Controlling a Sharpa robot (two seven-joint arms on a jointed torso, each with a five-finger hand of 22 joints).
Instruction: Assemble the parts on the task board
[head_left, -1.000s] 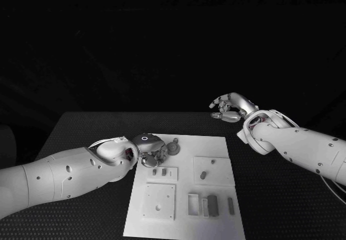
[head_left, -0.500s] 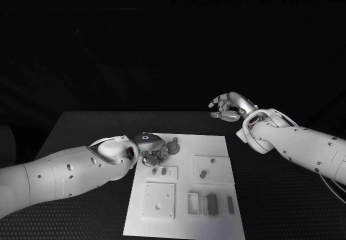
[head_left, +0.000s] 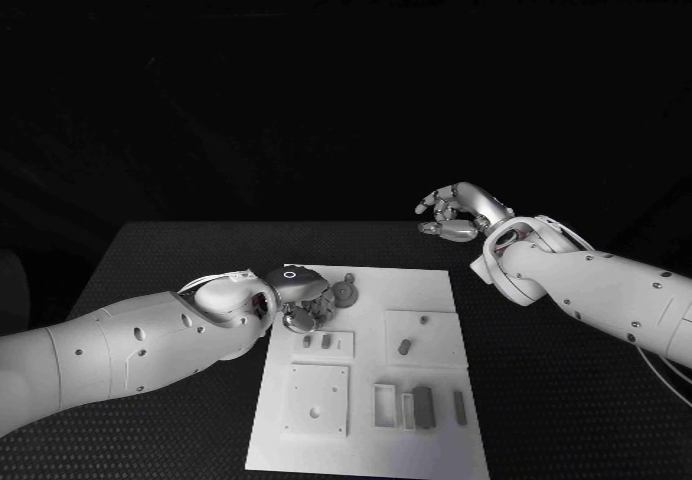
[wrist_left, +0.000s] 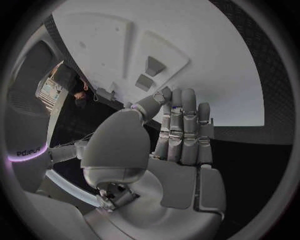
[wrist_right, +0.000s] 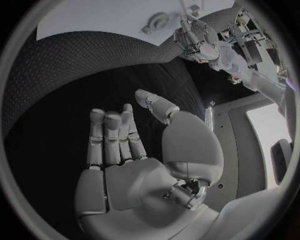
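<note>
Left robot hand (head_left: 299, 298) hangs over the far left corner of the task board (head_left: 433, 290), its fingers pointing down at the plate. The left wrist view shows those fingers (wrist_left: 184, 131) straight and side by side with the thumb set against them; whether anything is caught between them cannot be told. Just right of this robot hand, a round grey part (head_left: 346, 292) stands on the board near its far edge. Nearer along the board, two small grey parts (head_left: 319, 343) stand in a little raised square plate on the left, and another grey part (head_left: 405, 346) lies in a larger square plate to the right. At the near end sit a square plate with holes (head_left: 317, 401) on the left, and on the right an open frame, a dark block (head_left: 423, 406) and a thin grey bar (head_left: 459, 405). The board lies in the middle of the black table (head_left: 173, 260). Right robot hand (head_left: 456, 215) is raised above the table's far right part, well apart from the board, fingers loosely curled and apart, holding nothing.
</note>
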